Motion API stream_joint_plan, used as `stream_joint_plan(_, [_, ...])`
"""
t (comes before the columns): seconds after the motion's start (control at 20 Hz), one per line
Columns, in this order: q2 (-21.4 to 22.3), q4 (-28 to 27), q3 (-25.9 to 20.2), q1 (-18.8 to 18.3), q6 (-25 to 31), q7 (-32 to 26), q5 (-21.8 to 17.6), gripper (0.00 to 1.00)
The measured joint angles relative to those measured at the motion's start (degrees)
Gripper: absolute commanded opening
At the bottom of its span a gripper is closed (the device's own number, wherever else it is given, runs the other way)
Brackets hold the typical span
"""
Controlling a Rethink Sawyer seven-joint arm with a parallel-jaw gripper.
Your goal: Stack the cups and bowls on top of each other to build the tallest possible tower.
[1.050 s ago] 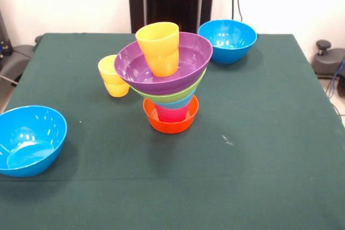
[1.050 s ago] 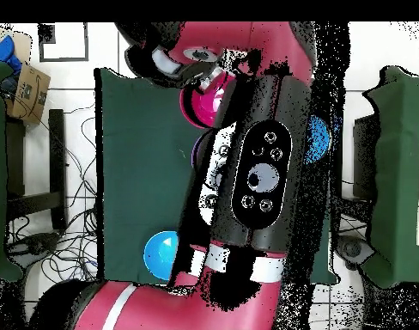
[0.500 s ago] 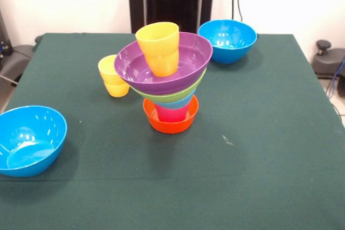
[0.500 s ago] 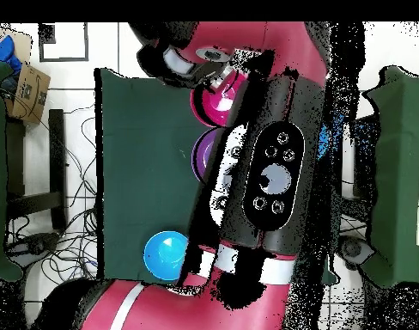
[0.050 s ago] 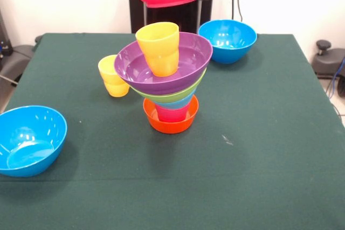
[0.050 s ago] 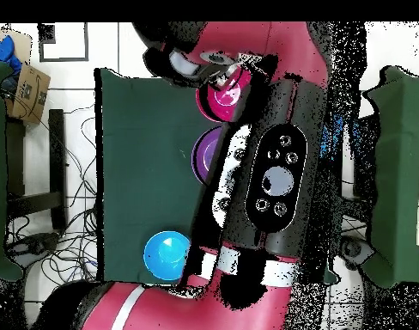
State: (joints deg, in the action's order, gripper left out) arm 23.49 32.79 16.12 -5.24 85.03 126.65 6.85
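1. Hand [image 6: 220, 73], overhead view: it sits at the rim of the glossy red bowl [image 6: 225, 94], evidently grasping it, high over the green bench [image 6: 144, 155]; beside it shows the purple bowl [image 6: 204, 153].
2. Front view: the red bowl hangs at the top edge above the tower [image 5: 167, 82]. A stepped yellow cup [image 5: 159, 48] stands in the wide purple bowl, over lime, blue and pink layers on an orange bowl [image 5: 170, 122].
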Motion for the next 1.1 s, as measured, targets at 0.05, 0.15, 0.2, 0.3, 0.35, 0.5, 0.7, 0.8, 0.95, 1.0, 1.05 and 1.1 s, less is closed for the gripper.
stream_joint_plan(0.05, [0.07, 0.43, 0.00, 0.00, -0.49, 0.00, -0.04, 0.00])
stream_joint_plan(0.15, [0.51, 2.57, 0.00, 0.00, -2.26, 0.00, -0.38, 0.00])
stream_joint_plan(0.2, [0.66, 3.10, 0.00, 0.00, -2.68, 0.00, -0.52, 0.00])
stream_joint_plan(0.3, [1.39, 5.47, 0.00, 0.00, -4.52, -0.01, -1.17, 0.00])
stream_joint_plan(0.35, [1.56, 6.00, -0.01, 0.00, -4.97, -0.01, -1.33, 0.00])
stream_joint_plan(0.5, [2.55, 8.97, -0.04, -0.04, -7.01, -0.09, -2.06, 0.00])
stream_joint_plan(0.7, [3.57, 11.88, -0.07, -0.15, -8.53, -0.12, -2.86, 0.00])
stream_joint_plan(0.8, [3.81, 12.42, -0.07, -0.17, -8.53, -0.21, -3.14, 0.00])
stream_joint_plan(0.95, [4.43, 13.76, -0.16, -0.28, -8.53, -0.49, -4.18, 0.00])
stream_joint_plan(1.0, [4.66, 14.22, -0.24, -0.34, -8.53, -0.64, -4.48, 0.00])
stream_joint_plan(1.05, [4.79, 14.44, -0.28, -0.38, -8.53, -0.72, -4.61, 0.00])
stream_joint_plan(1.1, [5.09, 14.87, -0.38, -0.46, -8.53, -0.91, -4.86, 0.00])
